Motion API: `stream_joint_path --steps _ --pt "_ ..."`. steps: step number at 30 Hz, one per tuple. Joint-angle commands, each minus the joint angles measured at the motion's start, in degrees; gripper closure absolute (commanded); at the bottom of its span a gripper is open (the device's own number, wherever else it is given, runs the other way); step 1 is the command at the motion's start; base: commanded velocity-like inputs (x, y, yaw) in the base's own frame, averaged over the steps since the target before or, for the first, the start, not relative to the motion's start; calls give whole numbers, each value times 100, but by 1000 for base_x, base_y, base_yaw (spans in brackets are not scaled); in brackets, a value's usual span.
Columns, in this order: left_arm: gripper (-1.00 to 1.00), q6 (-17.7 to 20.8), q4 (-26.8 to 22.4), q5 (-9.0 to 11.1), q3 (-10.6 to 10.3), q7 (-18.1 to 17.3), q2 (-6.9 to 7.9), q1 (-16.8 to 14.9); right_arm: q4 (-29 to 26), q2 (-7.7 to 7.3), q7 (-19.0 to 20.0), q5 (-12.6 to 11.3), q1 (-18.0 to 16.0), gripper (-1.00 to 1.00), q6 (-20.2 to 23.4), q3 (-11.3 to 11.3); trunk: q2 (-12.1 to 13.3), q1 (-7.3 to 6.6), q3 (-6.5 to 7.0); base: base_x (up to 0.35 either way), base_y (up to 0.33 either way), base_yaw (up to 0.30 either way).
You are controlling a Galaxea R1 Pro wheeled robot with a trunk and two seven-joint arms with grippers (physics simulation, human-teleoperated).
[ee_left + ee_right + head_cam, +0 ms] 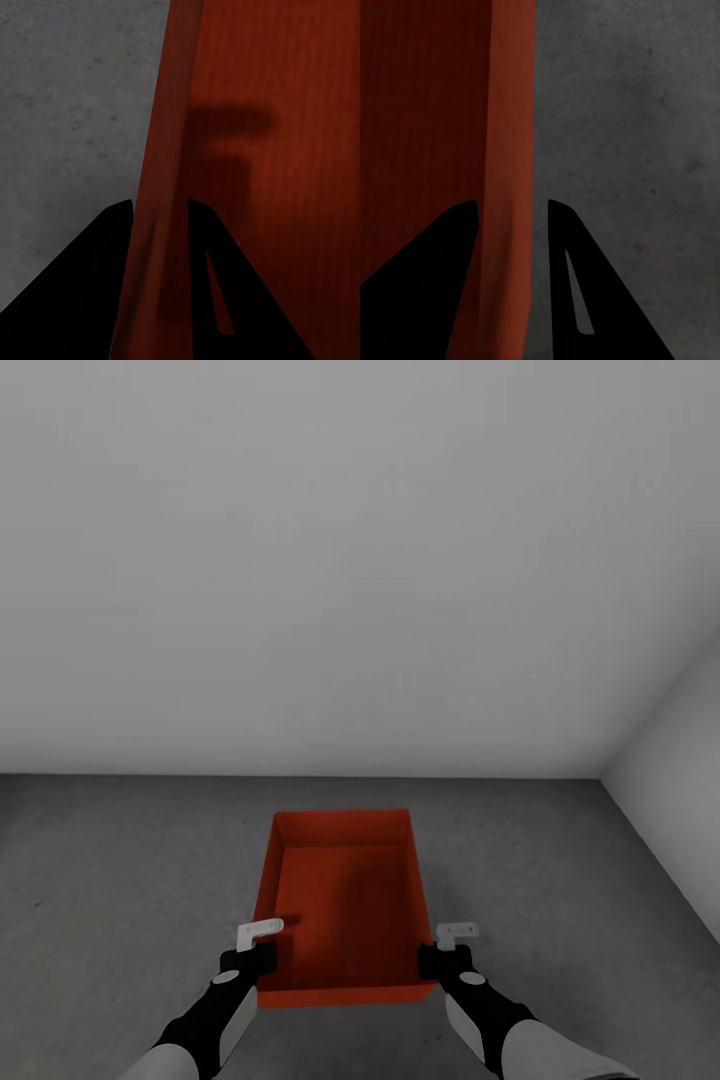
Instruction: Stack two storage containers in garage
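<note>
One orange-red open-topped storage container [345, 890] sits level and empty in front of me, over the dark grey garage floor [130, 880]. My left gripper [262, 952] straddles its left wall near the close corner, and my right gripper [440, 956] straddles its right wall. In the left wrist view the container wall [161, 150] runs between both black fingers [90, 300], which press on it. The right wrist view has the wall [510, 150] against the inner finger [427, 300], with a thin strip of floor beside the outer one. I cannot tell whether the container touches the floor.
A pale grey wall [350, 560] stands straight ahead beyond the container. A second wall [680, 760] closes the right side, and the two meet in a corner at the far right. Bare floor spreads to the left and right of the container.
</note>
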Motion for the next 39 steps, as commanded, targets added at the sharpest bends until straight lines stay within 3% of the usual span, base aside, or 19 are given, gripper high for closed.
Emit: stream_joint_path --steps 1,39 --pt "100 7 -314 -1 10 17 -1 -3 29 -29 -125 -61 -1 100 -22 -45 -44 22 -23 0 0 0" --pt "100 7 -306 -1 10 17 -1 -3 29 -38 -119 -61 -2 100 -22 -45 -1568 857 -705 0 0 0"
